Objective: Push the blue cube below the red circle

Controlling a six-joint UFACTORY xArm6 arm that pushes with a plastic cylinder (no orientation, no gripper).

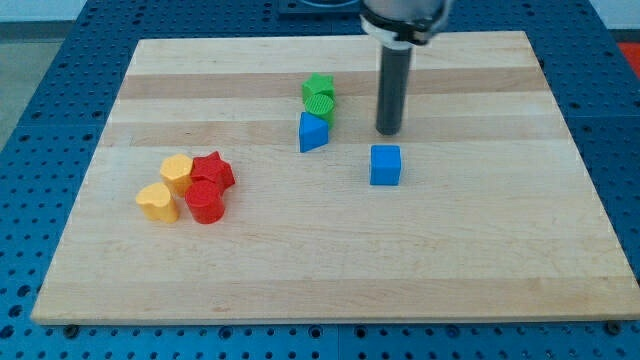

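The blue cube sits right of the board's middle. The red circle, a short cylinder, lies at the view's left in a cluster, with a red star just above it. My tip rests on the board just above the blue cube, a small gap apart, and far to the right of the red circle.
A yellow hexagon-like block and a yellow heart touch the red blocks on their left. A blue triangle sits left of my tip, with a green cylinder and a green star above it. The wooden board ends in blue pegboard.
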